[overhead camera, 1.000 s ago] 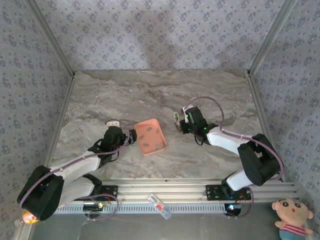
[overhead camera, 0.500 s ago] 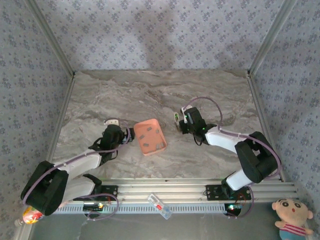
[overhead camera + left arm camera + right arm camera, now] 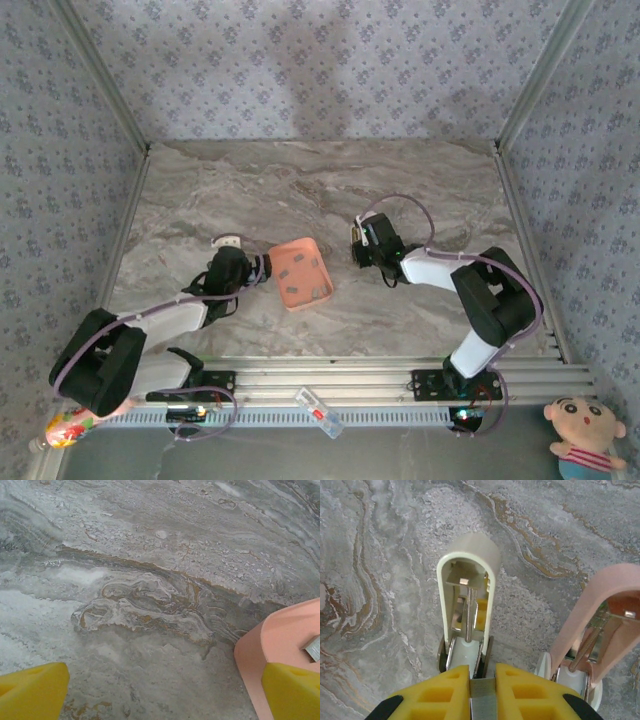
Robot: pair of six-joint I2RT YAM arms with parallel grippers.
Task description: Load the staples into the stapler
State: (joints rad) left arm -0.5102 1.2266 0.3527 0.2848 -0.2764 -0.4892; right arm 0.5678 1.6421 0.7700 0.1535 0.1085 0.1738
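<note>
Arms re-posed over last second, elbows shifted; grippers barely moved, tray (image 3: 255,650) unmoved. Right gripper (image 3: 482,680) holding strip of staples at near end of stapler (image 3: 468,580), cream lid flipped open, channel exposed. Left gripper (image 3: 162,692) spread wide at tray corner, holding nothing. Staples (image 3: 312,648) lie in tray. Judgement: stapler ready, staples picked up.

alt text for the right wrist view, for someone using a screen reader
The right gripper, with yellow fingers, is holding a grey metal strip of staples at the near end of a cream plastic stapler. The stapler's top is swung open, showing its spring rod and inner channel. A pink plastic stapler, also open, sits just to its right on the grey marbled tabletop.
</note>
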